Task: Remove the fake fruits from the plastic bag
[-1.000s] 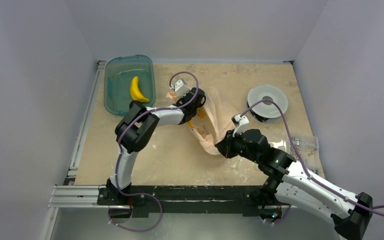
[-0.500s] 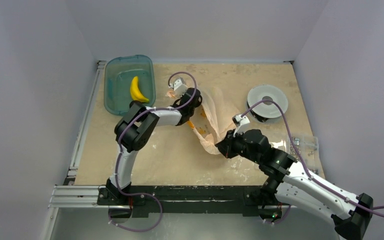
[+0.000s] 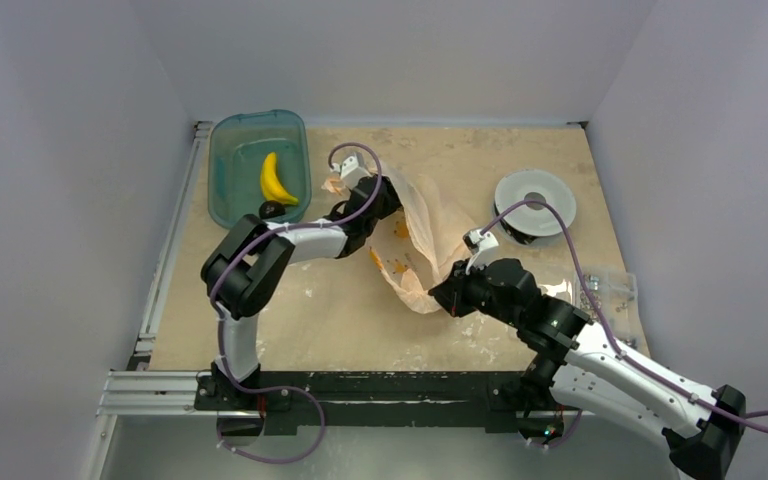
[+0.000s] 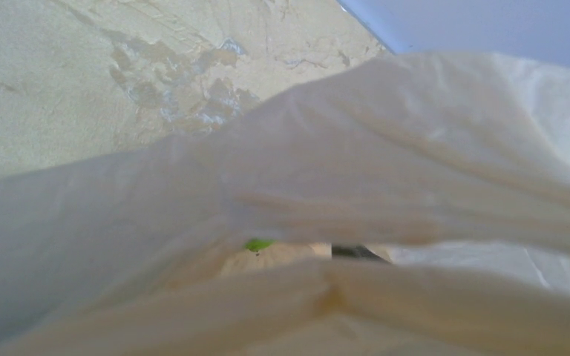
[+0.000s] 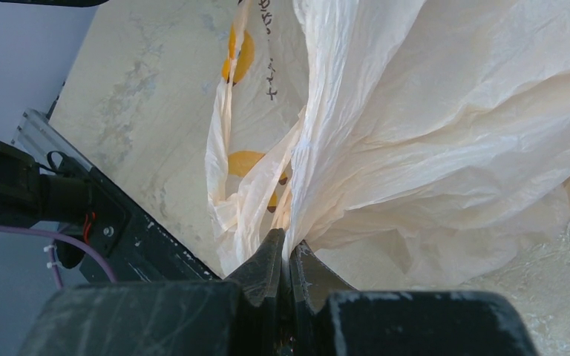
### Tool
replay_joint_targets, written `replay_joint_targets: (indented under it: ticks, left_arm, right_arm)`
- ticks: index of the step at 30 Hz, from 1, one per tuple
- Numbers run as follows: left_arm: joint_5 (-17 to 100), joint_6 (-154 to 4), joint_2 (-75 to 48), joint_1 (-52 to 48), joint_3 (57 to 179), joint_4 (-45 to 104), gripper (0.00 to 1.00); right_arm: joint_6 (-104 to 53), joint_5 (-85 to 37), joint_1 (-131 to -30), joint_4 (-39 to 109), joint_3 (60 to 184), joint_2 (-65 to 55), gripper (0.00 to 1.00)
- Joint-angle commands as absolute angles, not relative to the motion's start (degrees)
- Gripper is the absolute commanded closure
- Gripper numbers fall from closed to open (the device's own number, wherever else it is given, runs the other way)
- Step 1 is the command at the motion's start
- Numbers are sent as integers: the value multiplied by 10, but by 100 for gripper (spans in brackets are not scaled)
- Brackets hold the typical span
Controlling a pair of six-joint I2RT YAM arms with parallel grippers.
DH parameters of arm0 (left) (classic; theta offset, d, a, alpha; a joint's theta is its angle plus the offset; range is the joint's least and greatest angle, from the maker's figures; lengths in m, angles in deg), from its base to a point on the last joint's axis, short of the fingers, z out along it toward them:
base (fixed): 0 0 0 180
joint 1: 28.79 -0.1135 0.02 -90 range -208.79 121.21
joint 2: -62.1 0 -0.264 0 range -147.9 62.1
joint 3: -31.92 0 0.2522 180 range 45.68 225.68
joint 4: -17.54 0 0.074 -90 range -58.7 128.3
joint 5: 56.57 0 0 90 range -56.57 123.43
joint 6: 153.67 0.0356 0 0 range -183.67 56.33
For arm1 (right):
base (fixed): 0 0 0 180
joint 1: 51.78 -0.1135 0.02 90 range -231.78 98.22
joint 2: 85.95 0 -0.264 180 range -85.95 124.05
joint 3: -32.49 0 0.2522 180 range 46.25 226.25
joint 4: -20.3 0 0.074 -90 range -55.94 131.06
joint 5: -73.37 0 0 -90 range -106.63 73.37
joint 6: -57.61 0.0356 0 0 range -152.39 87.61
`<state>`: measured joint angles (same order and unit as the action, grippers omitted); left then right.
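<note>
Our right pincer (image 5: 288, 248) is clamped on a fold of the bag (image 5: 415, 133), which lies on the desk (image 3: 290, 300). Our left pincer (image 3: 385, 203) is at the bag's mouth, and we cannot tell whether it is apart or together. A green fruit (image 4: 258, 244) shows inside the bag. A banana (image 3: 276, 180) lies in the tub (image 3: 228, 160).

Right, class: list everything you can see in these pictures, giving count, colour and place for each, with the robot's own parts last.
plastic bag: one, peach with orange print, mid-table
banana: one, yellow, in the bin
dark item: one, blackish, bin's near end
green fruit: one glimpsed, green, inside the bag
bin: one, teal, far left corner
spool: one, white, far right
packet: one, clear, right edge
table: one, beige
left arm: at bag's far end, fingers hidden
right gripper: shut on bag's near edge
</note>
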<state>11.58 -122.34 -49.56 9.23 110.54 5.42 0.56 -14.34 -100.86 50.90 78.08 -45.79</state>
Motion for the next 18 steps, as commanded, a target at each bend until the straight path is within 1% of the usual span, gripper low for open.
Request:
replay_joint_targets:
  ticks: [1,2,5,12,14,15,18]
  left_arm:
    - [108,-1214,-502,101,1145,81,34]
    - [100,-1220,-506,102,1150,91,30]
    - [89,-1256,-519,104,1152,92,29]
    - [105,-1385,-552,102,1167,91,39]
    - [105,-1409,-561,102,1174,86,40]
    - [104,-1414,-566,101,1180,90,40]
    - [102,-1440,-573,101,1195,118,34]
  right_arm:
    - [0,-137,-1010,505,807,-459,100]
    - [1,-136,-1010,506,808,-460,100]
    - [3,-136,-1010,507,807,-464,100]
    - [2,-133,-1010,515,808,-468,100]
    - [1,-133,-1010,516,808,-470,100]
    - [0,-132,-1010,517,808,-470,100]
    - [-2,-132,-1010,519,809,-471,100]
